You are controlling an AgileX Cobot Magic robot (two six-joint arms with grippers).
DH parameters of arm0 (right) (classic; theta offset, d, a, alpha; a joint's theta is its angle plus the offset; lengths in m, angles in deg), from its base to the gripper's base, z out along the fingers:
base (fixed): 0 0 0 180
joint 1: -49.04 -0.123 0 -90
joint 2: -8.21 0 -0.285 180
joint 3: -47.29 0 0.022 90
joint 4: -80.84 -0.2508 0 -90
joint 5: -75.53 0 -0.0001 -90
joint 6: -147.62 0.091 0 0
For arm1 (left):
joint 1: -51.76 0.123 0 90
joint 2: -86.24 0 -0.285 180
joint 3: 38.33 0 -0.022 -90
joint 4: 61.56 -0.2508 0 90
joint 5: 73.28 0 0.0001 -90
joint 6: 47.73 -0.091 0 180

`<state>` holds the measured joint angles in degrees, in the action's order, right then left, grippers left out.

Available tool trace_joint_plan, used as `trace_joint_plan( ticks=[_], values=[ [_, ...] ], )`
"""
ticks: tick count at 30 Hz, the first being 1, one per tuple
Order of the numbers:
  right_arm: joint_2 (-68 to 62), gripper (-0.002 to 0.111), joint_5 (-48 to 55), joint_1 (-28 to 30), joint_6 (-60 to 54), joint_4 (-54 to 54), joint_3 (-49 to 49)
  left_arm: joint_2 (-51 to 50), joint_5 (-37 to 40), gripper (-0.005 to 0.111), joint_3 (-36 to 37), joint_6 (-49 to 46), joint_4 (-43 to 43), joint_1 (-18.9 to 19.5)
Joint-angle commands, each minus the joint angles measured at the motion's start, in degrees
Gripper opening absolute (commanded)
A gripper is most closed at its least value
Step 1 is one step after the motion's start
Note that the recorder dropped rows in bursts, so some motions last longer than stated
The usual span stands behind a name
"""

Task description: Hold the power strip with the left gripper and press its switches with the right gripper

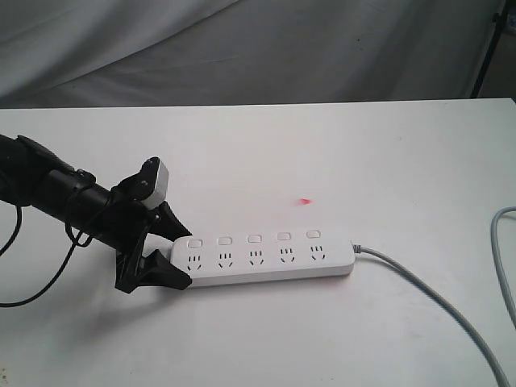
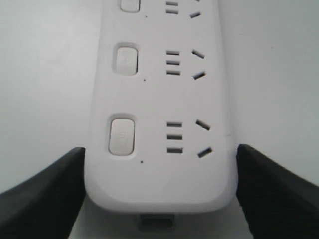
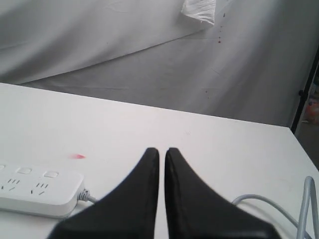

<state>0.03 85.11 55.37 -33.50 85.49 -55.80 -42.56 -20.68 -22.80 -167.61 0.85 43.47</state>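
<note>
- The black two-finger left gripper (image 1: 184, 256) grasps the near rounded end of the long flat white plastic power strip (image 1: 266, 262), with one jaw pressed against each long side.
- The power strip lies flat on the white worktop (image 1: 339, 153), stretching straight away from this gripper.
- Five small white rounded-square switches (image 1: 254, 239) run along it in a row, the first just beyond the jaws.
- A grey cord (image 1: 435, 298) leaves the far end.
- The black right gripper (image 3: 162, 150) is clenched and empty, above the worktop, well apart from the strip.
</note>
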Motion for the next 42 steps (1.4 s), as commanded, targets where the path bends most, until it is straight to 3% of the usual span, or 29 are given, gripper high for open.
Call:
trace_joint_plan(
  ticks=[1,9,42],
  values=[
    [0.39,0.004,1.63,0.48,0.24,-0.57,0.31,0.13,-0.36,0.0,0.16,-0.11,0.1,-0.36],
    [0.39,0.004,9.96,0.48,0.04,-0.3,0.31,0.13,-0.36,0.0,0.16,-0.11,0.1,-0.36],
    [0.39,0.004,9.96,0.48,0.14,-0.3,0.31,0.13,-0.36,0.0,0.16,-0.11,0.1,-0.36]
  ],
)
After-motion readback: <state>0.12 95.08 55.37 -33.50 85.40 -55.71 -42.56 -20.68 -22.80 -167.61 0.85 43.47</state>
